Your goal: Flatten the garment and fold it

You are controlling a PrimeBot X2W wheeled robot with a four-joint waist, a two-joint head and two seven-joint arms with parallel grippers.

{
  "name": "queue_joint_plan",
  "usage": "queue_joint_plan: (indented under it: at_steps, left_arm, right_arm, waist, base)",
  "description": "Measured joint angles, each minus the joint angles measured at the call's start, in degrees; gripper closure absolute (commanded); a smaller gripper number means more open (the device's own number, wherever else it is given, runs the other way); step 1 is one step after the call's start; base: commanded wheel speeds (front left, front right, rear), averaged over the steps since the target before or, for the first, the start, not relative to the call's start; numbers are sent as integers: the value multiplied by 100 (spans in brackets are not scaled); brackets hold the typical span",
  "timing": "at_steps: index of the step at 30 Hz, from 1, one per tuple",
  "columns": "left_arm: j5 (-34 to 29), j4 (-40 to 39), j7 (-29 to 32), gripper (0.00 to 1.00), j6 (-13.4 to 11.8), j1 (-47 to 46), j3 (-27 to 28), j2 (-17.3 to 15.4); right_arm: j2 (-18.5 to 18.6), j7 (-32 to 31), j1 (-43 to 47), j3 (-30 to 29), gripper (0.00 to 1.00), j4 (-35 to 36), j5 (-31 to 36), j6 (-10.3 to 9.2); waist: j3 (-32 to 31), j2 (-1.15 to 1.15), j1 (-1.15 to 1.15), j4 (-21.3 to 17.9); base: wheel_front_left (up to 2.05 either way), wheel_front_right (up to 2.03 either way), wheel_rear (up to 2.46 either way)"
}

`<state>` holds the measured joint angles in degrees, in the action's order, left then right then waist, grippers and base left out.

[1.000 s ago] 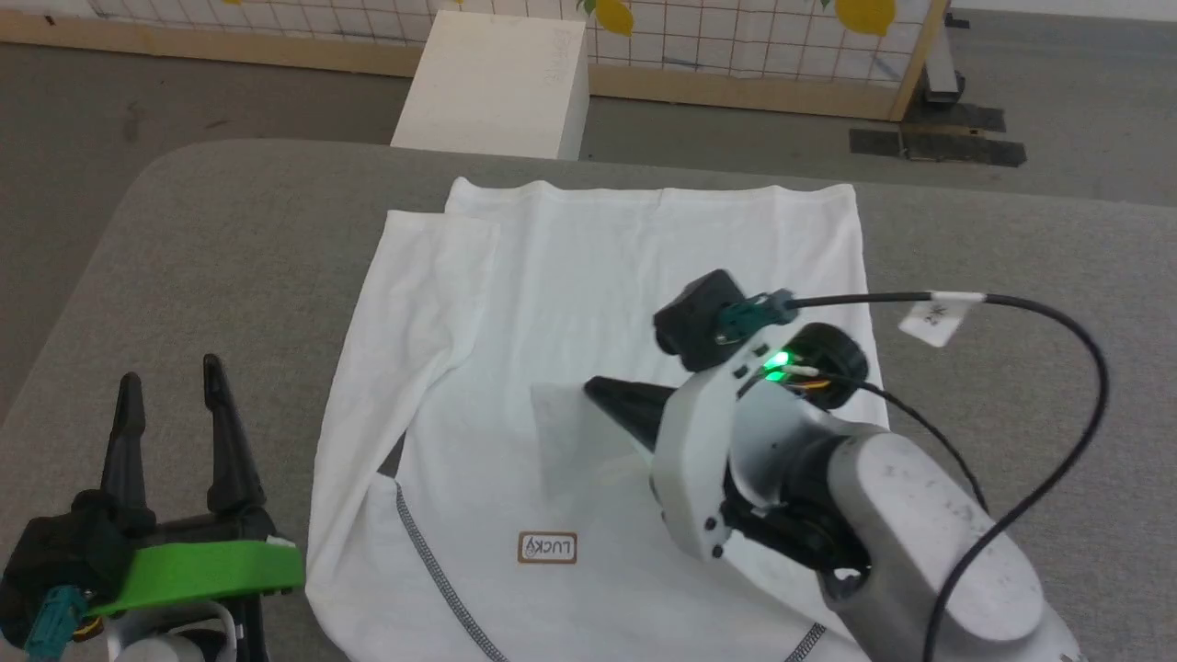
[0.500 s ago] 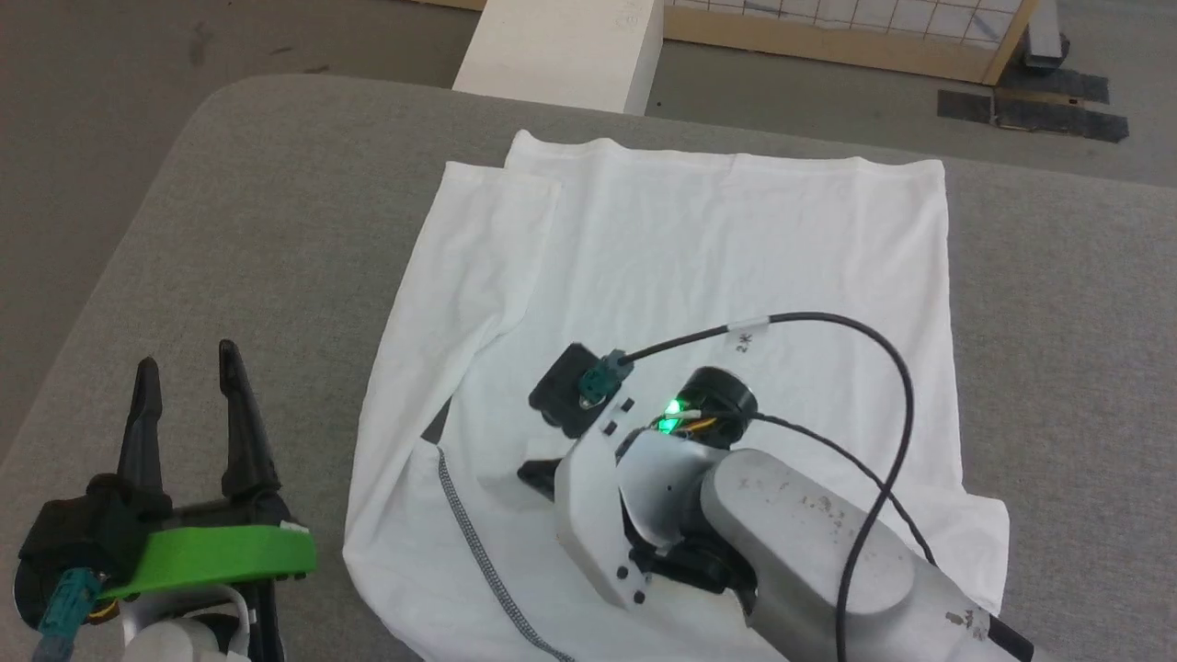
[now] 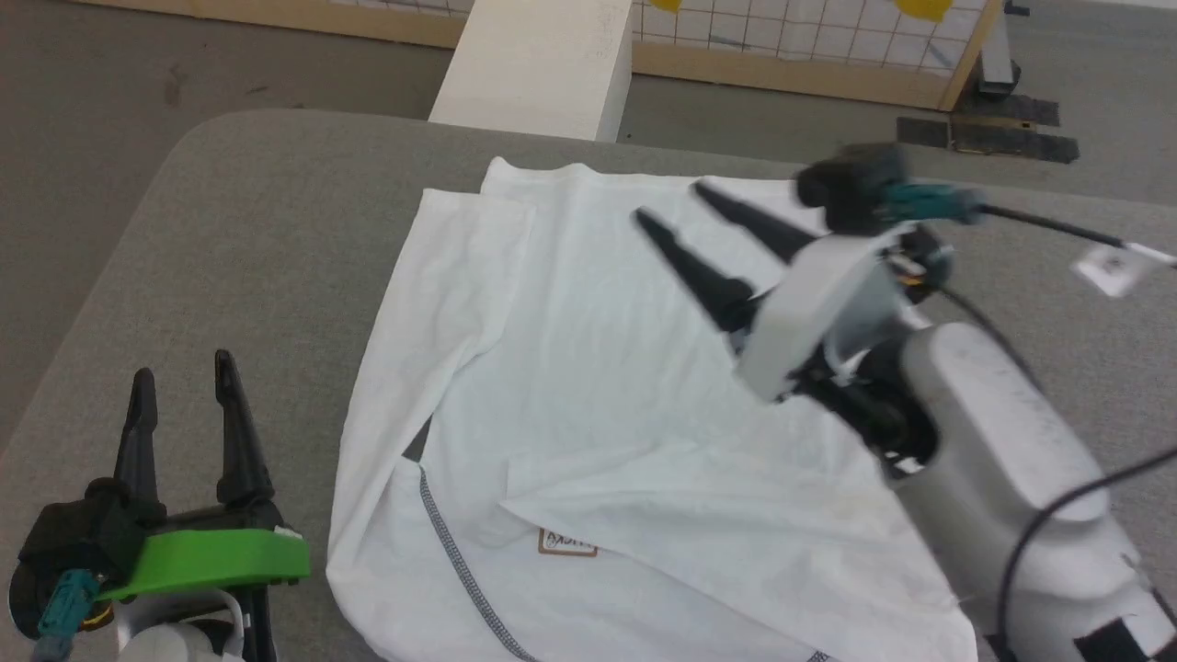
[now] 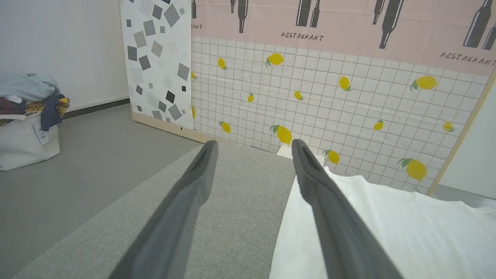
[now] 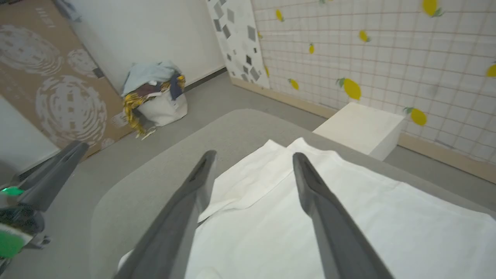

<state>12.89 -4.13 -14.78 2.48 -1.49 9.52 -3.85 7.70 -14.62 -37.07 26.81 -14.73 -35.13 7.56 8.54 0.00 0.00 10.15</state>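
Note:
The garment (image 3: pixel 588 368), a white T-shirt with grey stitching at its neckline, lies spread on the grey table (image 3: pixel 230 230). Its near right sleeve is folded inward over the body, partly covering a small brown label (image 3: pixel 565 544). My right gripper (image 3: pixel 669 204) hovers open above the shirt's far right part, fingers pointing up and left, nothing between them. My left gripper (image 3: pixel 181 374) stands open at the lower left, off the shirt's left edge. In the right wrist view the garment (image 5: pixel 329 217) lies below the right gripper (image 5: pixel 252 155). In the left wrist view the garment (image 4: pixel 387 224) lies right of the open left gripper (image 4: pixel 254 144).
A white box (image 3: pixel 542 64) stands on the floor just beyond the table's far edge. A tiled partition with lemon prints (image 4: pixel 329 97) runs behind it. A bag piled with clothes (image 5: pixel 155 93) sits on the floor far to the left. Bare grey tabletop lies left of the shirt.
My right gripper let go of the sleeve fold near the label, opened, and rose up and away toward the far right. The sleeve now lies folded over the body. The head camera also shifted.

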Motion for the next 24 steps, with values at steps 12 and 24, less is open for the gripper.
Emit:
queue_joint_plan:
  at_steps: [12,24]
  left_arm:
    - [-85,162,16,0,-27,25,-120,-71]
    - [-47,777,388,0,54,-491,-369,-157]
  right_arm:
    - [-152,1579,2275,-2966,0,1190,2041,0]
    - [-470,2076,3512,-3526,0,1658,2529,0]
  waist:
    - [-245,0,0,-474]
    - [-140,0,0,-596]
  base:
    - [0,0,0]
    - [0,0,0]
